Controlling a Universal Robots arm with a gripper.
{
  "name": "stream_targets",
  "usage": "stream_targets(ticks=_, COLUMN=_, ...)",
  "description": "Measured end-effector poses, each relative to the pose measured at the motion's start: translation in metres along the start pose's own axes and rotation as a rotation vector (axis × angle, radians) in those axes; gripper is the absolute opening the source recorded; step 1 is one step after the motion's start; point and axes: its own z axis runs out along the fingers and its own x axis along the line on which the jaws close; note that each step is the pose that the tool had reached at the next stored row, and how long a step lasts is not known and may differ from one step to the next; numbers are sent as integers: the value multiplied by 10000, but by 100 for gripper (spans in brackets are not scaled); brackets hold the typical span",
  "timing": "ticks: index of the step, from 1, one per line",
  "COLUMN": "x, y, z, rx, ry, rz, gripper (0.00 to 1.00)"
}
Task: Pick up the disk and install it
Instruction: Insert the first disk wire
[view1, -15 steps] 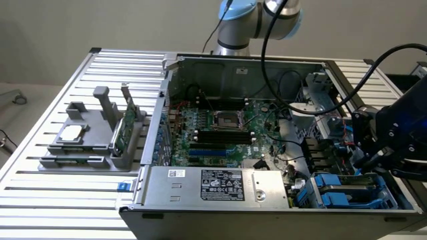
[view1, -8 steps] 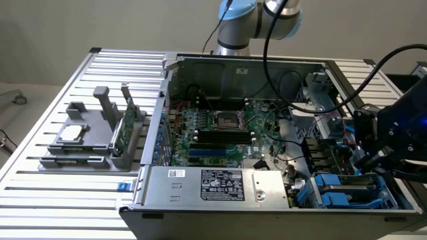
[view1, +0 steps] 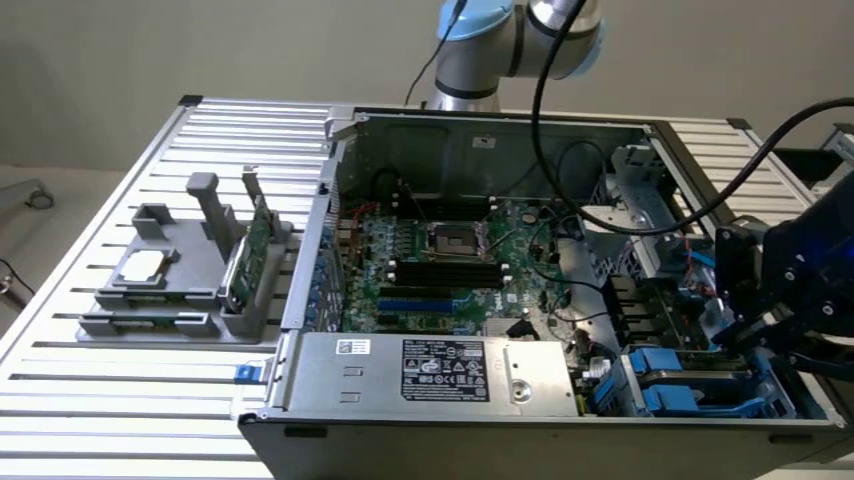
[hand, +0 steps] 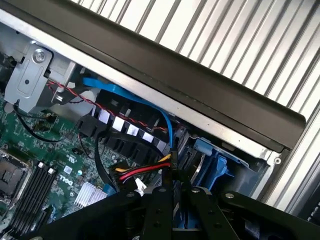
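Wrist view puts the black gripper (hand: 173, 202), fingers drawn almost together on nothing visible, just short of the disk (hand: 212, 161), its blue plastic rails seated in the grey metal computer case's (hand: 200, 85) corner bay straight ahead of the fingertips, long axis unclear

I find the disk (view1: 701, 385) low in the drive bay at the open case's near corner, on the exterior view's right. Its blue side rails (hand: 214, 161) show, with the grey body roughly flat between them. I cannot confirm whether it is fully seated.
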Motion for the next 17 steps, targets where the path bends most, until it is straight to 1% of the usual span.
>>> stream_targets(ticks=1, x=-29, y=-13, z=-3, rx=34, ry=19, rz=11, gripper=16)
stream_targets(ticks=3, x=-48, y=-23, z=-12, rx=190, ry=92, rz=105, gripper=16)
stream_targets(ticks=5, x=-50, y=-24, z=-17, rx=272, ry=132, rz=260, gripper=16)
stream_targets(ticks=10, x=-51, y=-25, z=-20, rx=412, ry=207, rz=689, gripper=16)
stream_targets(ticks=13, x=-51, y=-25, z=-23, rx=479, ry=238, rz=914, gripper=16)
stream_targets(ticks=15, x=-51, y=-25, z=-26, rx=509, ry=260, rz=1089, gripper=16)
stream_targets(ticks=17, x=-51, y=-25, z=-29, rx=524, ry=277, rz=1276, gripper=16)
